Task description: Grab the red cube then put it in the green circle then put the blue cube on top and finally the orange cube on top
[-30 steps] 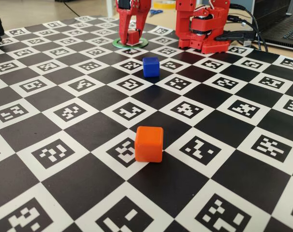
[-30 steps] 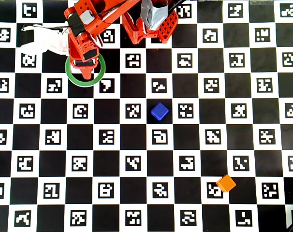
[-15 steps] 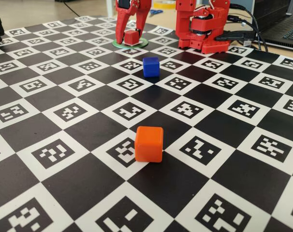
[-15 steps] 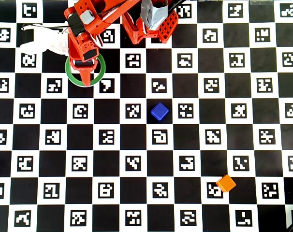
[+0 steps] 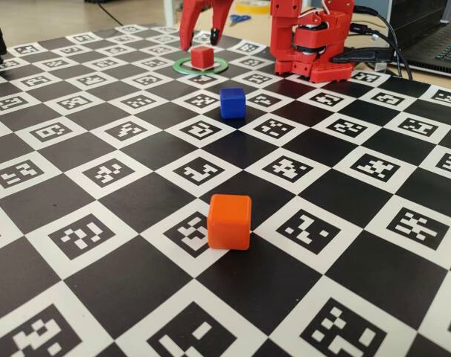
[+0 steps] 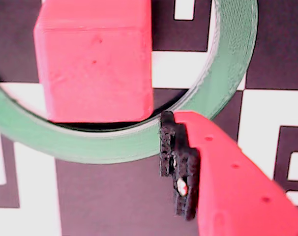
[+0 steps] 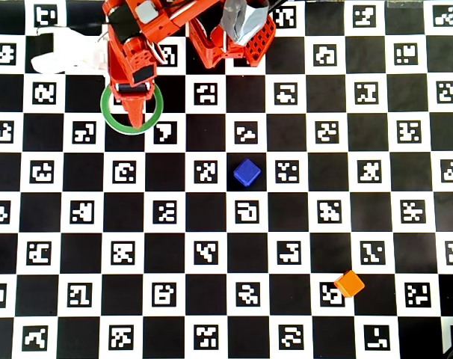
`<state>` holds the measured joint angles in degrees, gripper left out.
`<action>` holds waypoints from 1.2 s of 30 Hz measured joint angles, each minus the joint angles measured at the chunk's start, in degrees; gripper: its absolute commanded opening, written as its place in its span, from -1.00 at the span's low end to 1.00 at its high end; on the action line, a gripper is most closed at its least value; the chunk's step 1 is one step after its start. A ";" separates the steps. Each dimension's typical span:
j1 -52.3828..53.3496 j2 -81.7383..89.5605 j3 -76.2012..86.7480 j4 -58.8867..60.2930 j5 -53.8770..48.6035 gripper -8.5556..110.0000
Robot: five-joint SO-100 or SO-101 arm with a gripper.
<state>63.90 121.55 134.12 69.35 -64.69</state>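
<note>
Red cube (image 5: 202, 56) sits inside green circle (image 5: 201, 66) as stack base; gripper (image 5: 199, 37) is spread wide, empty (blue cube (image 5: 232, 103) is presumably next).

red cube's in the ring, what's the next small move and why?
Probably lift the gripper clear, then head for the blue cube: the red cube sits inside the green ring, fingers spread and apart from it; blue lies bare on the board.

Bright, even light throughout. The wrist view is soft and overexposed, washing the red cube (image 6: 95, 61) pinkish; fixed and overhead views stay sharp, with faint shadows.
</note>
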 measured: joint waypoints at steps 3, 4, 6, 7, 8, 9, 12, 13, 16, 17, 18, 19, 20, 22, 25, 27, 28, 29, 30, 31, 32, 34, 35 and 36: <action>-1.76 1.23 -2.72 2.99 2.02 -0.20; -2.37 1.49 -3.52 3.96 3.16 -0.20; -3.87 1.93 -5.45 6.15 5.54 -0.20; -4.83 2.29 -6.33 7.38 7.03 -0.20; -5.71 2.81 -7.29 8.44 8.88 -0.20; -6.77 3.43 -8.00 9.58 10.46 -0.20; -10.37 7.12 -8.70 11.69 16.61 -0.20; -11.78 8.61 -8.70 12.30 18.63 -0.20; -16.35 13.36 -8.70 14.77 25.31 -0.20; -18.19 14.68 -8.79 15.64 27.77 -0.20; -19.86 15.82 -9.05 16.61 30.41 -0.20; -21.62 16.70 -9.40 17.49 33.13 -0.20; -23.29 17.40 -9.76 18.46 36.21 -0.20; -26.63 18.19 -10.72 20.13 41.75 -0.20; -32.17 18.63 -12.13 21.97 48.78 -0.20; -36.21 18.63 -13.01 22.68 53.09 -0.20; -38.50 18.63 -13.45 23.03 55.28 -0.20; -40.87 18.63 -14.06 23.38 57.39 -0.20; -43.24 18.63 -14.85 23.64 59.77 -0.20; -45.62 18.46 -15.56 23.82 61.96 -0.20; -47.99 17.75 -16.35 23.82 63.90 -0.20; -52.38 16.26 -17.75 23.82 67.68 -0.20; -54.23 15.38 -18.28 23.82 69.35 -0.20; -55.90 14.41 -18.72 23.82 70.93 -0.20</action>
<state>8.00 135.97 115.40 93.16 6.24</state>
